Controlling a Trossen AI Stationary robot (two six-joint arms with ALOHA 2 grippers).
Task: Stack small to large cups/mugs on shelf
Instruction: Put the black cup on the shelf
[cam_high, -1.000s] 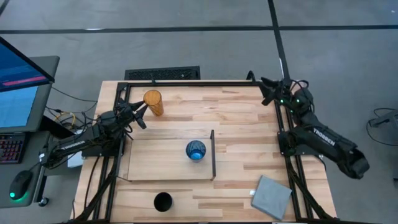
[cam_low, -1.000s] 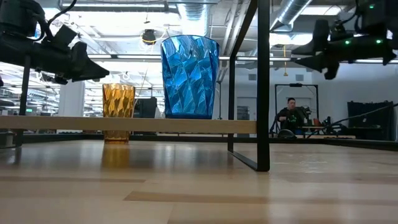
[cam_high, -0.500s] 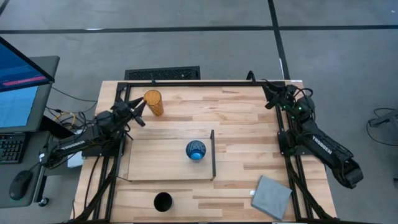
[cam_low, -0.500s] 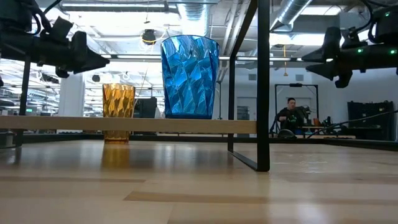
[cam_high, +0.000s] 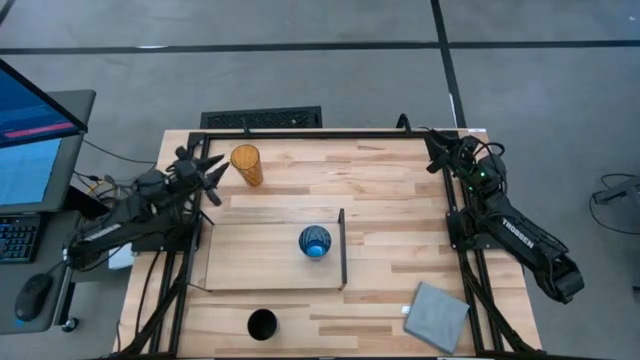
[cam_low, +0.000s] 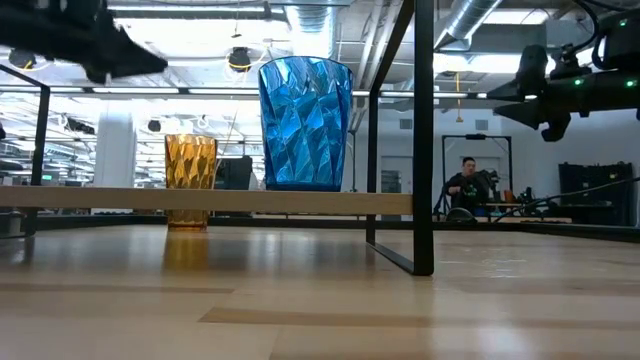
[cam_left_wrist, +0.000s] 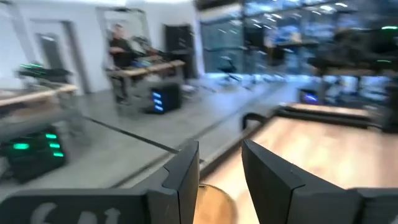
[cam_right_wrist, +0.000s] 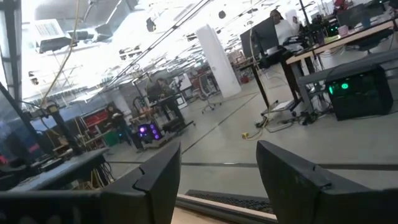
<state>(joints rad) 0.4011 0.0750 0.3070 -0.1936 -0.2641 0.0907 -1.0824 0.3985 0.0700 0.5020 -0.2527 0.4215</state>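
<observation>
While the low view cuts off most of the left tool (cam_high: 213, 168), the overhead view shows it open beside the orange tumbler (cam_high: 246, 164), having drawn back toward the surface (cam_high: 400, 200) edge since a second ago. The blue cup (cam_high: 314, 241) stands on the shelf (cam_high: 250, 260); the black cup (cam_high: 262, 323) sits near the front edge. The right tool (cam_high: 436, 150), open, hovers at the far right corner.

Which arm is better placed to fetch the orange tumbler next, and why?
Left. The left gripper, open, sits beside the orange tumbler; the right gripper waits at the table's far right corner.
</observation>
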